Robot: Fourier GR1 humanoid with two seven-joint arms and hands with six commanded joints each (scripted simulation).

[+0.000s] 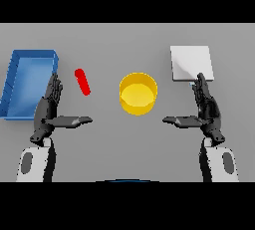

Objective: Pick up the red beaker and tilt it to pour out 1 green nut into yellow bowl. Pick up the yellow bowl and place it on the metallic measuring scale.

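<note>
The red beaker (82, 81) is a slim red cylinder left of centre, leaning with its top toward the far left. Its contents cannot be made out. The yellow bowl (138, 93) stands upright at the table's middle and looks empty. The metallic measuring scale (191, 63) is a flat pale square at the far right. My left hand (49, 108) hovers near-left of the beaker, fingers straight, thumb pointing inward, holding nothing. My right hand (206, 108) mirrors it just in front of the scale, open and apart from the bowl.
A blue rectangular tray (28, 82) lies at the far left, right beside my left hand. Grey table (124, 139) stretches between the two hands in front of the bowl.
</note>
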